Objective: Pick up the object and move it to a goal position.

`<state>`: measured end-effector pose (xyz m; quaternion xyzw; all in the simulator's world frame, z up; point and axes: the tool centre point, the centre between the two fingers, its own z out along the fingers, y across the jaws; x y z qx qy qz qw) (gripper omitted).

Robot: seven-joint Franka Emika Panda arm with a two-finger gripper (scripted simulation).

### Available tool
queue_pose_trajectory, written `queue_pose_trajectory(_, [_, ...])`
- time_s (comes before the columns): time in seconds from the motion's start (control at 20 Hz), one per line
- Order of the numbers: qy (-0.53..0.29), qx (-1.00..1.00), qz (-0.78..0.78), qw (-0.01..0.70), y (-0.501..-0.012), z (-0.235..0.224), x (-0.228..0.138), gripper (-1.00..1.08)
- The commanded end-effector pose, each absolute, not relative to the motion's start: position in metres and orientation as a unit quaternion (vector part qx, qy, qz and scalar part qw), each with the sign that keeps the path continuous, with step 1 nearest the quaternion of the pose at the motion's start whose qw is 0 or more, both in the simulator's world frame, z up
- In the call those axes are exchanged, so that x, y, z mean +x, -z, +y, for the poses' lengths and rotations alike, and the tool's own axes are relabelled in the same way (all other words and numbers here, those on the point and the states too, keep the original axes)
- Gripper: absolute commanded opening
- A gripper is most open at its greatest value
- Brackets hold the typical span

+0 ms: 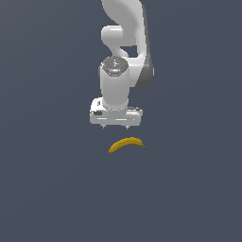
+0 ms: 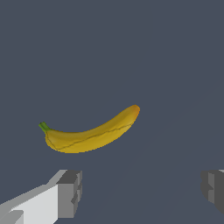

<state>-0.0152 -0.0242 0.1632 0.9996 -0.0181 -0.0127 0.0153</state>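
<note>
1. Hovering near the banana, the gripper holds nothing, jaws spread wide.
2. The banana lies free on the desk, ungrasped.
3. Descent, grasp, lift and carry all remain; no goal marker shows.

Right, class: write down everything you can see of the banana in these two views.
The banana is small, curved and yellow-orange, with a short dark green stem tip at one end and a more orange blunt end at the other. Its skin looks smooth, with a thin dark seam along its length in the wrist view. It lies flat on the plain dark grey surface, its green tip toward the exterior view's right. Nothing grips it: the gripper is open and apart from it, and the banana does not lie between the fingers.
</note>
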Motion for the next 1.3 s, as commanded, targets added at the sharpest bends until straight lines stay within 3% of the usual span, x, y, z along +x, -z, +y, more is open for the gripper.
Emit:
queue_pose_trajectory(0.0, [0.013,1.0,-0.018,0.015,-0.163,-0.024,-0.015,1.0])
queue_pose_trajectory(1.25, [0.01,0.972,-0.234,0.006,-0.132,-0.004,-0.011,1.0])
